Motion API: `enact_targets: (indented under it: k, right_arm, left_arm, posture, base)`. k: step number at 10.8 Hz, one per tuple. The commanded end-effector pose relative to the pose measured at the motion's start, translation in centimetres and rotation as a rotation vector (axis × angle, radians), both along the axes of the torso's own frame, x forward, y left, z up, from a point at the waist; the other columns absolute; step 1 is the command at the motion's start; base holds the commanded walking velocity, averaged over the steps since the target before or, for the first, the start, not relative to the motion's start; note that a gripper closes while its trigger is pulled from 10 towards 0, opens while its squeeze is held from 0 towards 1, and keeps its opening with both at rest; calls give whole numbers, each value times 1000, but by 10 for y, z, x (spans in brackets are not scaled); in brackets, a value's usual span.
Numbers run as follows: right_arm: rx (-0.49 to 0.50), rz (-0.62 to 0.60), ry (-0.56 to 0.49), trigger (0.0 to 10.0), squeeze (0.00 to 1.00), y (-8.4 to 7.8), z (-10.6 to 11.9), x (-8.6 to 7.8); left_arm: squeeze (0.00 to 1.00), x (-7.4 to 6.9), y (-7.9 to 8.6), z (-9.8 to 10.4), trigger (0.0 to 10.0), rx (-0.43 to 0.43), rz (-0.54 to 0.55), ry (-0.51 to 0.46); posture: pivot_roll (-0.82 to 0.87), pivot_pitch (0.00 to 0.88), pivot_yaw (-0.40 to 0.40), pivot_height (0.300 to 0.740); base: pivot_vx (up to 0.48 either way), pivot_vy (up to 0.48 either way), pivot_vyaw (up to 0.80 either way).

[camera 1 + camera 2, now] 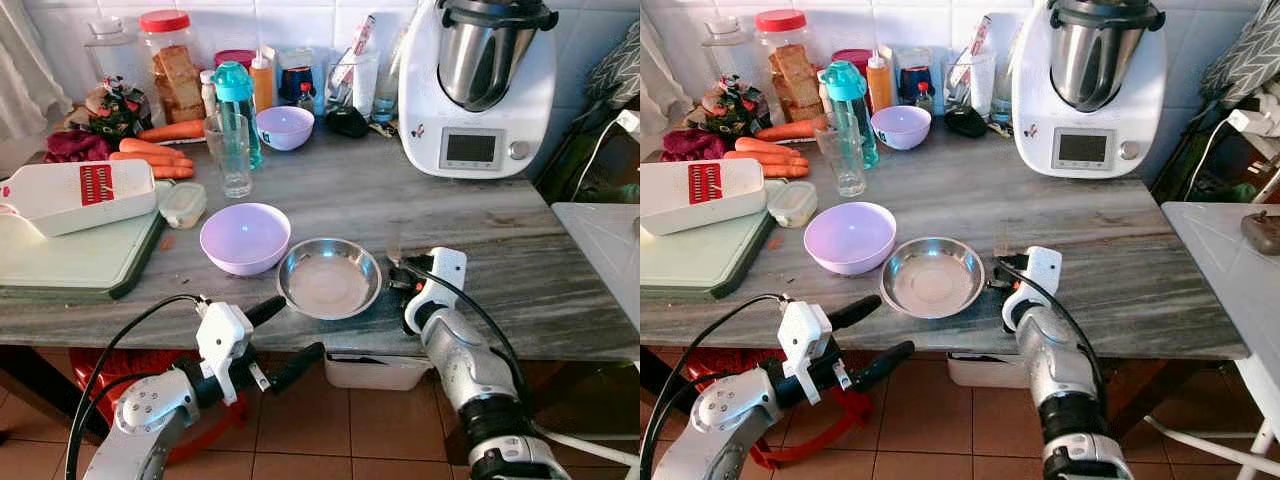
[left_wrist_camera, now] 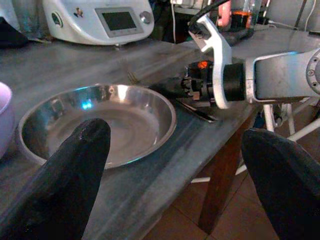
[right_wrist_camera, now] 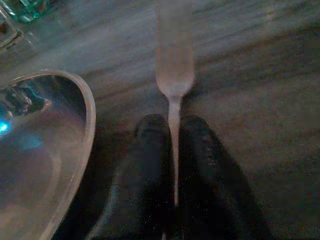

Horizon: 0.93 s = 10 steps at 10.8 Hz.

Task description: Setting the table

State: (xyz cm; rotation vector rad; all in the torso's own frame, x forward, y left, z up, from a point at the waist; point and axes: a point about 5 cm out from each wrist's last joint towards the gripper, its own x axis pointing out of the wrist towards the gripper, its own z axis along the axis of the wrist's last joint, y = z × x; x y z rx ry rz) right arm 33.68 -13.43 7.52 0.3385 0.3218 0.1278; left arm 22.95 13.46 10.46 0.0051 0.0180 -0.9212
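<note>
Currently: right gripper (image 3: 172, 150) pinching a fork (image 3: 174, 75) by its handle, flat on the table (image 1: 520, 250), just right of the steel plate (image 1: 328, 279).
Left gripper (image 1: 282, 340) spread wide at the table edge, holding nothing. Steel plate and purple bowl (image 1: 245, 237) empty. Jar (image 1: 172, 65) holds toast slices. No readable labels.

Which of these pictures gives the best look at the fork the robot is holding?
The right wrist view: the fork stands up close, its stem pinched between the right gripper's black fingers beside the steel bowl. The eye views give a faint sliver above that gripper; the left wrist view shows its tines beyond the bowl.
</note>
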Motion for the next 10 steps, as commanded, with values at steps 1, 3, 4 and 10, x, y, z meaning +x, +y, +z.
enact_targets:
  k: [1,3,4,10]
  right_arm:
    - [9,-20,0,10000,1000,-1,1,3]
    - [6,-29,6,10000,1000,-3,0,2]
    - [4,-35,3,10000,1000,-4,0,2]
    - [-52,4,21,10000,0,-9,-2,0]
  left_arm:
    - [0,0,-3,3,10000,12,-17,-10]
    - [0,0,-4,4,10000,12,-22,-8]
    - [0,0,-5,4,10000,10,-24,-7]
    - [0,4,-9,4,10000,8,-21,-7]
  posture:
    - [46,16,3,740]
    - [43,14,3,740]
    - [41,13,2,740]
    - [35,5,-1,740]
  base:
    - [0,0,0]
    - [0,0,0]
    - [0,0,0]
    - [0,0,0]
